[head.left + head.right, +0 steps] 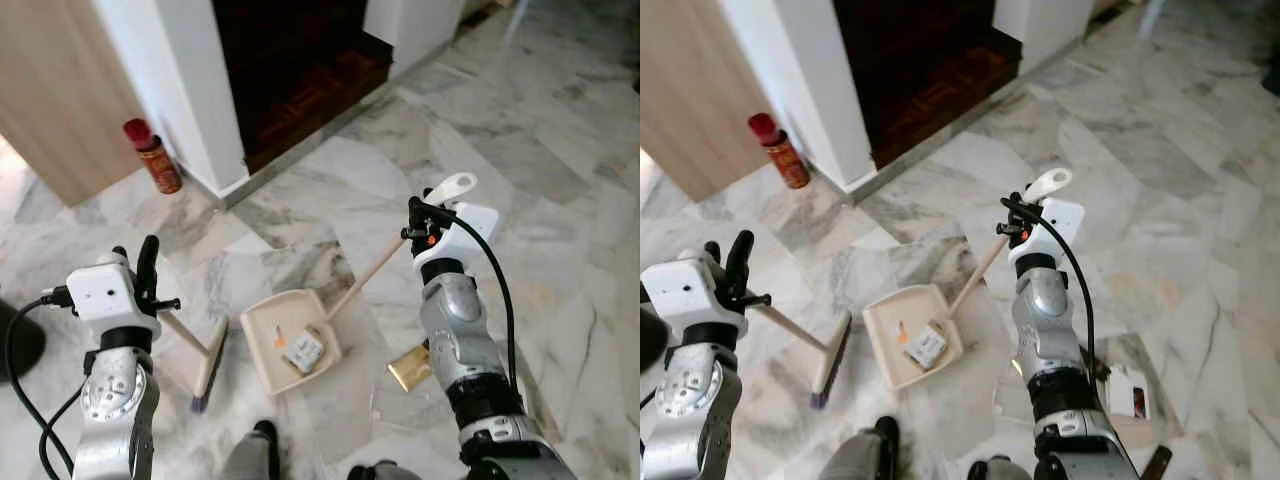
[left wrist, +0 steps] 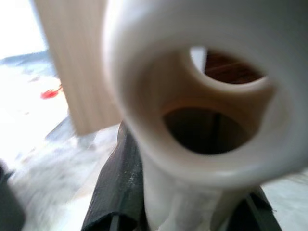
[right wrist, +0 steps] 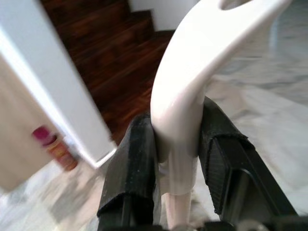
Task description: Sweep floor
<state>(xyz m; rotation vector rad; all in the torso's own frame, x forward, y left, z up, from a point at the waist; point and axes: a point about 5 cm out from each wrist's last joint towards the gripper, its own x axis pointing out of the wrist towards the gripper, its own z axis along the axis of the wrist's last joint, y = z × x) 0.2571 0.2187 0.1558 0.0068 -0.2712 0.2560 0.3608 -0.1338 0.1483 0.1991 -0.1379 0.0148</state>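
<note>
My left gripper (image 1: pixel 147 268) is shut on the pale broom handle (image 2: pixel 202 120), low on my left. The broom head (image 1: pixel 208 364) rests on the marble floor beside the beige dustpan (image 1: pixel 262 352). My right gripper (image 1: pixel 421 216) is shut on the white end of the dustpan's long handle (image 3: pixel 185 91), with a black finger (image 3: pixel 131 166) on each side of it. The pan lies flat on the floor between my arms. In it are a small white packet (image 1: pixel 304 350) and an orange scrap (image 1: pixel 280 340).
A gold wrapper (image 1: pixel 410 368) lies on the floor by my right arm, and a white packet (image 1: pixel 1127 390) further right. A red spray can (image 1: pixel 153 155) stands by a wooden cabinet (image 1: pixel 60 90) and a white pillar (image 1: pixel 195 90). Dark wooden steps (image 1: pixel 300 60) lie ahead.
</note>
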